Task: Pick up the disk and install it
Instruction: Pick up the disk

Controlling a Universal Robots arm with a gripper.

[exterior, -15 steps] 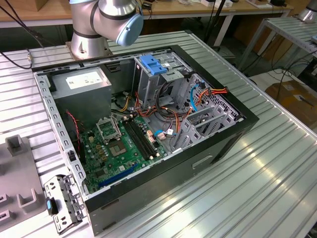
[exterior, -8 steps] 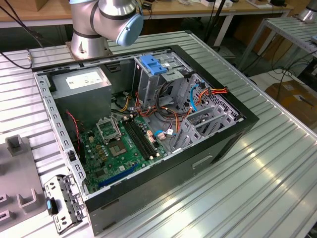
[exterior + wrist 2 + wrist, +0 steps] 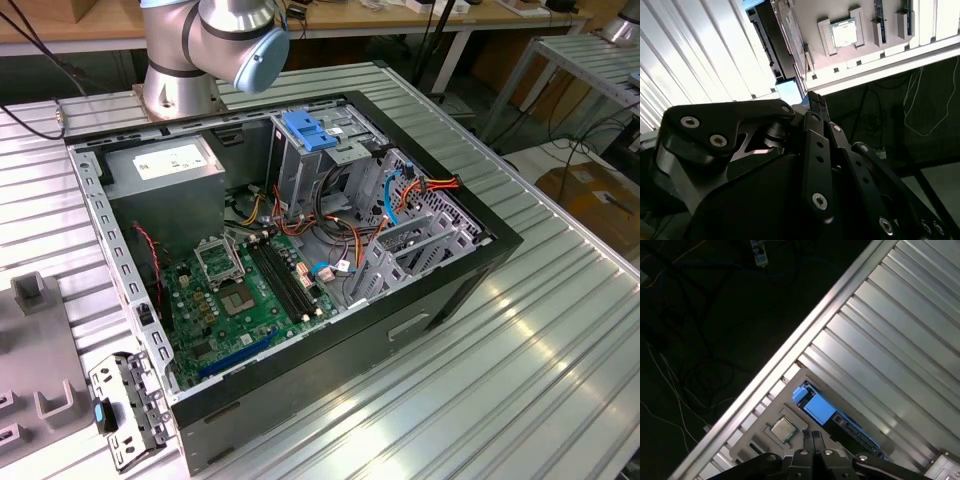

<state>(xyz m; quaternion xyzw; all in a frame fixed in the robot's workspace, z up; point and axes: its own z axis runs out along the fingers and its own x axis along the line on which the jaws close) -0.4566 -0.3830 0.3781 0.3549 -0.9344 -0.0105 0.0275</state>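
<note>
the disk lies flat on a grey tray at the edge of the ribbed table, next to a little silver chip. it looks dark with bright blue sides. the fingers are closed on nothing, near it.

I see the case from above, fairly near, in the exterior view; both wrist views look down past the gripper, sharing table, chip, disk.
</note>
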